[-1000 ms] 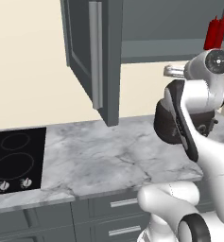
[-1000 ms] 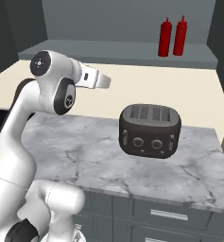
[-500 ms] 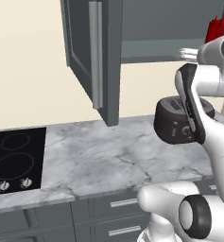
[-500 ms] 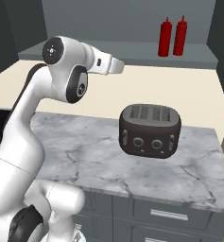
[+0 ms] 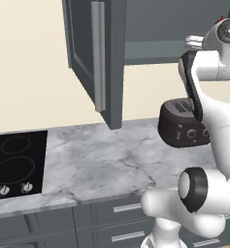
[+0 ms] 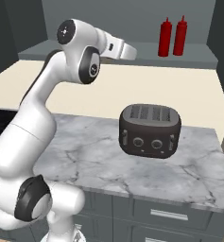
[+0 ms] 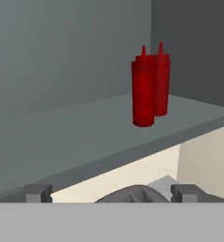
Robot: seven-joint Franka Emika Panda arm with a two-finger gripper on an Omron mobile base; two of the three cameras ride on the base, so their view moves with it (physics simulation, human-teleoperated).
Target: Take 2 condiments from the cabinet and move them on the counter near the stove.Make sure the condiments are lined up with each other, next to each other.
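Two red squeeze-bottle condiments (image 6: 165,37) (image 6: 180,35) stand upright side by side, with a small gap between them, on the grey inner shelf of the cabinet (image 6: 108,61), towards its right end. In the hand view the nearer bottle (image 7: 143,92) partly covers the other bottle (image 7: 161,85). My gripper (image 6: 131,52) is raised to shelf height, left of the bottles and short of them. It (image 7: 112,194) is open, fingertips wide apart, with nothing between them. The cabinet door (image 5: 94,53) stands swung open. The black stove (image 5: 14,162) is set in the marble counter (image 5: 102,160) at the far left.
A black toaster (image 6: 150,130) sits on the counter below the shelf, under my hand. The open door's edge and its silver bar handle (image 5: 100,58) hang over the counter between stove and toaster. Grey drawers (image 6: 170,215) run under the counter.
My arm has lifted and reached the hand up and towards the shelf, closer to the bottles. The gripper has stayed open and the bottles have not moved.
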